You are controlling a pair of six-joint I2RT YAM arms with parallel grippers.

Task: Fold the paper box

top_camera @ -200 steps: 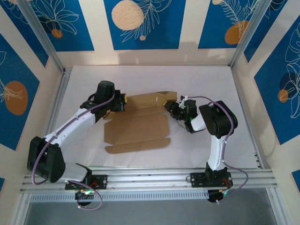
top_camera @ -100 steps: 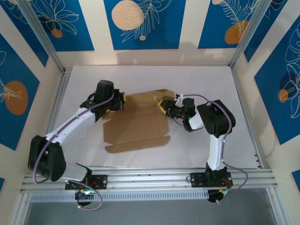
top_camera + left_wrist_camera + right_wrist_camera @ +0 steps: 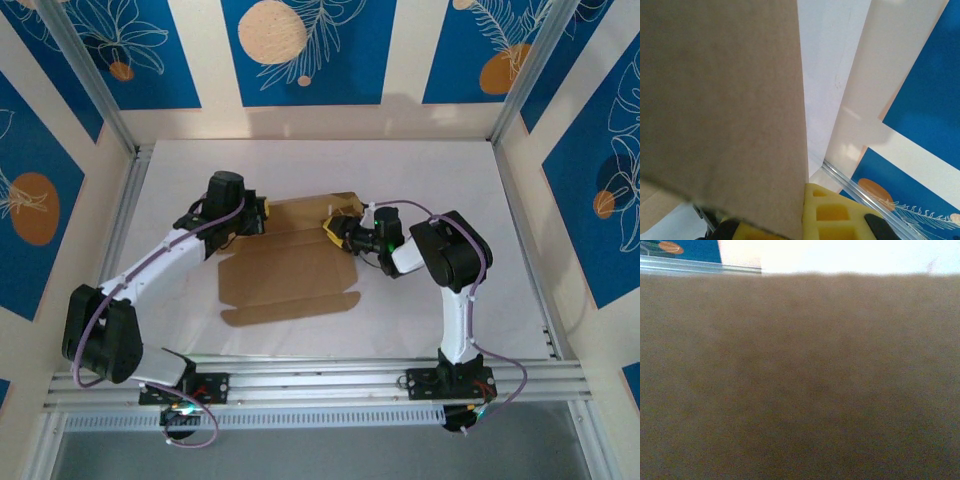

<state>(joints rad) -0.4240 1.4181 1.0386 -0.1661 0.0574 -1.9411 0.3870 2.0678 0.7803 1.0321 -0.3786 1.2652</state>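
One paper box (image 3: 290, 268) lay mid surface (image 3: 450, 180), margins open all round; left gripper (image 3: 258, 215) and right gripper (image 3: 332, 228) touched its far flap, left closed, right grip indiscernible

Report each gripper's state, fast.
Left gripper: closed on the paper box.
Right gripper: at the box flap, open or closed cannot be told.

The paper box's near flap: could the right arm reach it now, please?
Probably yes: the right gripper sits at the paper box's far right corner, with nothing standing between it and the near flap.
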